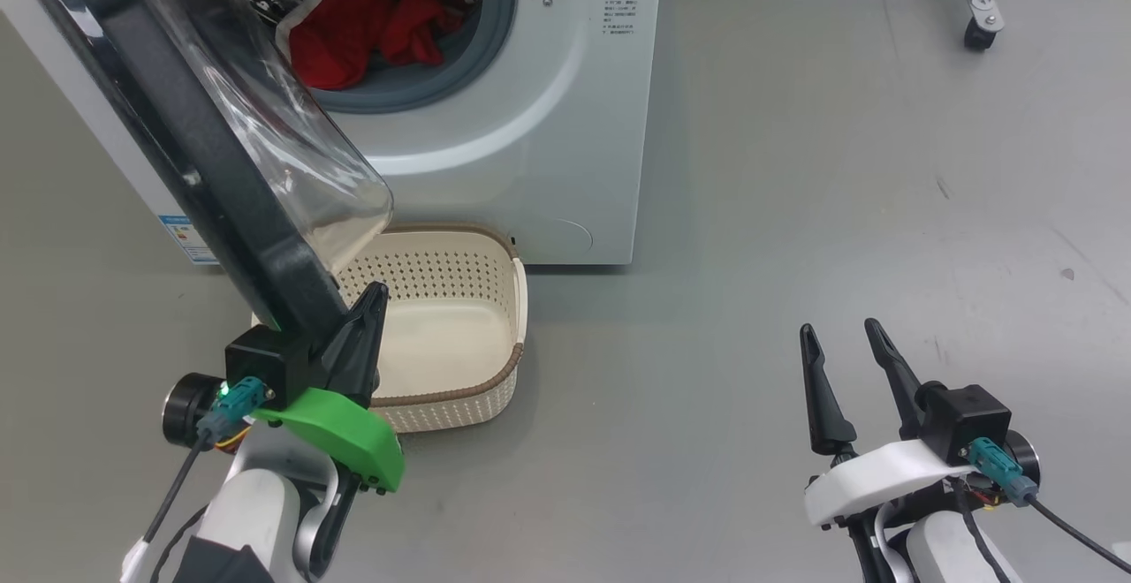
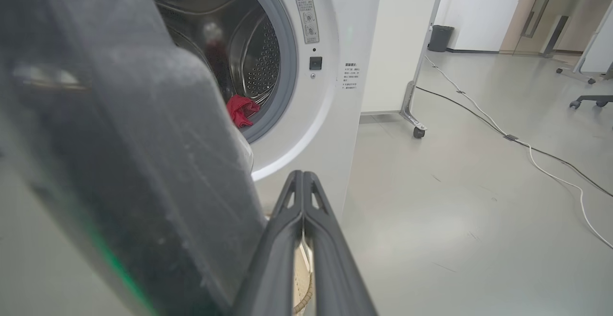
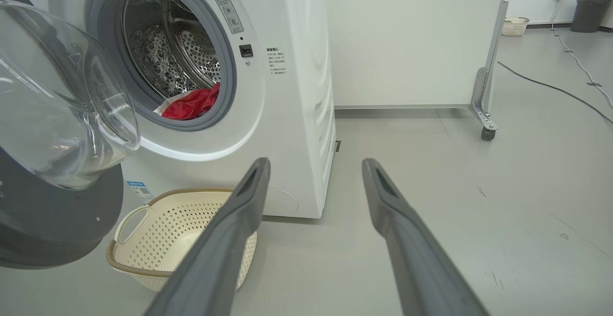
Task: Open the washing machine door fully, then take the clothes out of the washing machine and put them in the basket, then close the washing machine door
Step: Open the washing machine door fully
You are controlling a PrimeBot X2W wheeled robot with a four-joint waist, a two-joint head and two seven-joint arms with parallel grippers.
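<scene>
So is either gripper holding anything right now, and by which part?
Nothing is held. The left gripper is shut on nothing, beside the black rim of the washing machine door; the right gripper is open and empty above the floor.

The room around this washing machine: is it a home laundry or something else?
Likely a lab or office test space, not a home: the washing machine stands on a bare grey floor, beside a wheeled white partition, with loose cables trailing past.
</scene>
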